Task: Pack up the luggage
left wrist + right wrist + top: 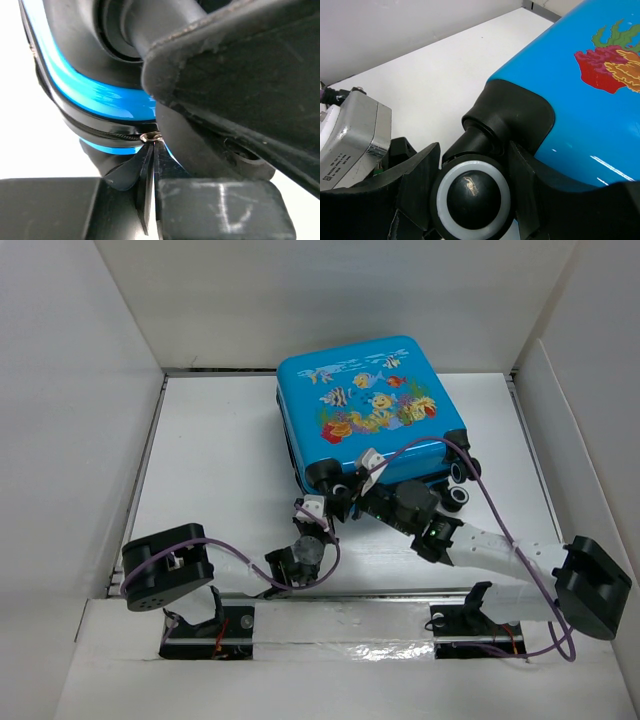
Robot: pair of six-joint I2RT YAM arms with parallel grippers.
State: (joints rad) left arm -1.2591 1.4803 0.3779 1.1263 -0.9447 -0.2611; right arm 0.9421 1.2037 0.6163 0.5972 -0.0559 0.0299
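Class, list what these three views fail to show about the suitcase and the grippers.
Luggage contents: top view, it lies closed, hiding them.
Zipper beyond its pull: left wrist view, a blurred black shape covers it.
Fish print: right wrist view, cut by the right edge; only coral shows.
Left gripper jaws: top view, too small to read.

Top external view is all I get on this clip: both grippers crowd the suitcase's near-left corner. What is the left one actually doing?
Observer: The left gripper is shut on the black zipper pull of the suitcase.
Operator: And the right one?
Observer: The right gripper straddles a wheel, with a finger seemingly against each side.
Operator: Where does the pull sit?
Observer: It sits in the dark seam between two blue bands. The zipper track runs off to the pull's left, and the right side is hidden.
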